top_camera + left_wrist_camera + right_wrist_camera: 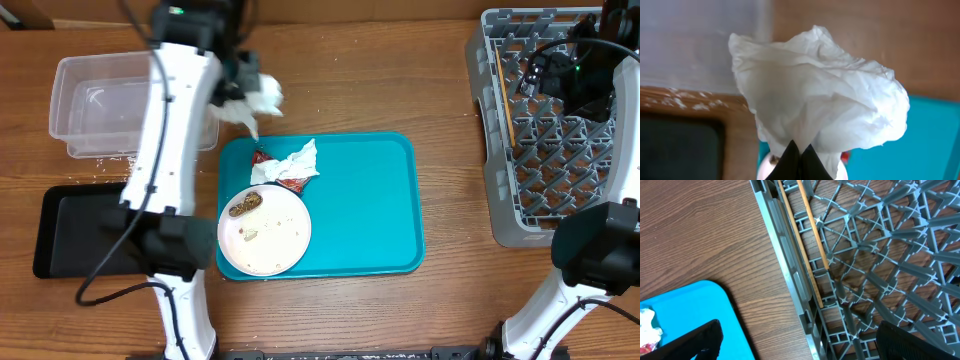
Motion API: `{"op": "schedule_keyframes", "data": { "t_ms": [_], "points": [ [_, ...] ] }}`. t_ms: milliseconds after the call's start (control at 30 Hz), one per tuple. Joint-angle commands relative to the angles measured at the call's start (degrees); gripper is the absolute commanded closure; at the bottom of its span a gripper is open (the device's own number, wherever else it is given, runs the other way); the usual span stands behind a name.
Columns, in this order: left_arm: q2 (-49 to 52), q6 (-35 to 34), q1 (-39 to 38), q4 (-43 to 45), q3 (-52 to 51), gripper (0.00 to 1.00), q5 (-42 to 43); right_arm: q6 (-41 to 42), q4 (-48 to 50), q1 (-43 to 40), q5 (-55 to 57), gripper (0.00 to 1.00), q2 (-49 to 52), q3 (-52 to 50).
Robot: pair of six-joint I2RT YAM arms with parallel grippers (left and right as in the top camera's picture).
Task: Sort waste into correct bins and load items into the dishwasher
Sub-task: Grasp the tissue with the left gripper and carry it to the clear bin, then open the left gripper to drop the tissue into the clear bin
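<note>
- left gripper pinches crumpled white paper napkin.
- clear plastic rectangular tub lies just left of it, nearest this arm.
- right gripper gapes empty over grey lattice rack.

We saw our right gripper with its black fingers spread wide, the left one over the corner of the teal tray and the right one over the grey dish rack. Ahead, between them, the wooden chopsticks lay side by side just inside the rack's near wall. A white-and-red scrap sat on the tray beyond the left finger, with bare wooden table ahead of it.
</note>
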Motion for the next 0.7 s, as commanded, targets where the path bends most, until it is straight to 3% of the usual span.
{"op": "schedule_keyframes", "data": {
  "t_ms": [0, 200, 533, 667],
  "points": [
    [0.42, -1.81, 5.55, 2.43, 2.58, 0.96, -2.80, 0.24, 0.26, -0.02, 0.35, 0.00, -0.11, 0.11],
    [0.70, -1.99, 13.05, 10.45, 0.61, 0.96, -2.82, 0.24, 0.26, -0.02, 0.35, 0.00, -0.11, 0.11],
    [2.95, -1.92, 18.29, 15.98, -2.05, 0.96, -3.10, 0.24, 0.26, -0.02, 0.35, 0.00, -0.11, 0.11],
    [4.87, -1.92, 18.84, 15.37, -2.62, 0.87, -6.27, 0.24, 0.26, -0.02, 0.35, 0.00, -0.11, 0.11]
  ]
}}
